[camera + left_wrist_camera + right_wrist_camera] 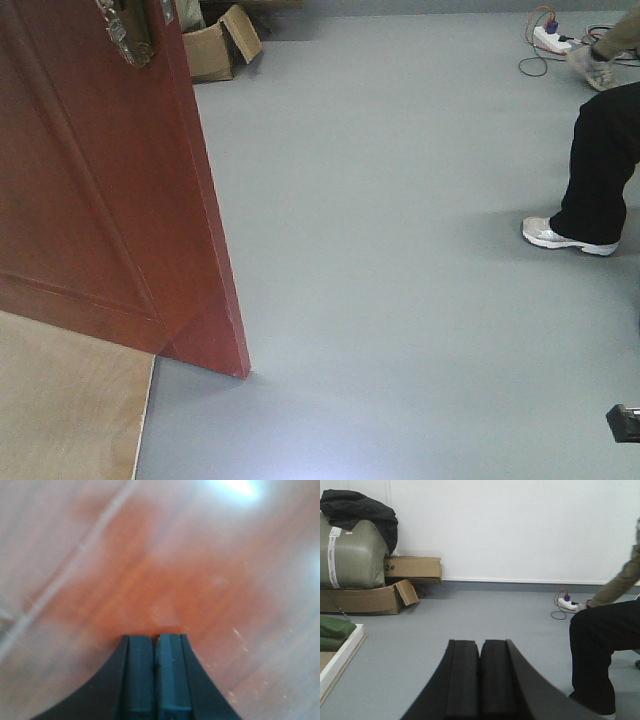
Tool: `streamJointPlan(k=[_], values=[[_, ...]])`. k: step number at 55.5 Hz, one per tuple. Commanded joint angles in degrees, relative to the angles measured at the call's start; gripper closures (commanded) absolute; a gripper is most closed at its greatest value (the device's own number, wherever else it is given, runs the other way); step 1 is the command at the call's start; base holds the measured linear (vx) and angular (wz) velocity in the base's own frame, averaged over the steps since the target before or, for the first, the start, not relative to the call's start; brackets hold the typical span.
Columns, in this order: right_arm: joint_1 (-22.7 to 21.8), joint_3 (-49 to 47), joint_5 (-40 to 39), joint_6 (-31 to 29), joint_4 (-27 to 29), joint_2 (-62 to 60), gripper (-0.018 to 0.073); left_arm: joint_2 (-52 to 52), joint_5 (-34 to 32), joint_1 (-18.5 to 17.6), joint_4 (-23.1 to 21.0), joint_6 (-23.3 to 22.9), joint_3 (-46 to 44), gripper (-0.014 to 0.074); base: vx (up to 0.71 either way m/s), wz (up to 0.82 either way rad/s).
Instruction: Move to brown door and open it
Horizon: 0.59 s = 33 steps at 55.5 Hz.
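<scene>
Black pads of the left gripper [155, 675] sit pressed together, gripping nothing, close against blurred glossy reddish wood. Right gripper [480, 677] is likewise closed and empty, facing open grey floor [400, 200]. Brown door [110, 190] stands ajar at front left, top cut off, brass lock plate [128, 30] partly visible. Beyond: cardboard boxes [370, 600], a seated person [605, 645], a power strip [568, 603].

The front view looks down at the grey floor [400, 250] past the brown door [90, 200], the left wrist view presses close against that door's glossy face, and the right wrist view looks low across the floor to the white wall [520, 530], sharing the seated person [600, 170] and power strip [550, 38].
</scene>
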Motion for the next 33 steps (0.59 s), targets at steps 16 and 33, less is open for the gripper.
streamJointPlan(k=[16, 33], values=[[0.0, 0.3, -4.6, -0.3, -0.2, -0.5, 0.0559, -2.8, -1.0, -0.5, -2.5, 0.1, -1.7, 0.0600, 0.15, 0.00], [0.0, 0.3, -4.6, -0.3, -0.2, -0.5, 0.0559, -2.8, -1.0, -0.5, -2.5, 0.1, -1.7, 0.0600, 0.15, -0.01]])
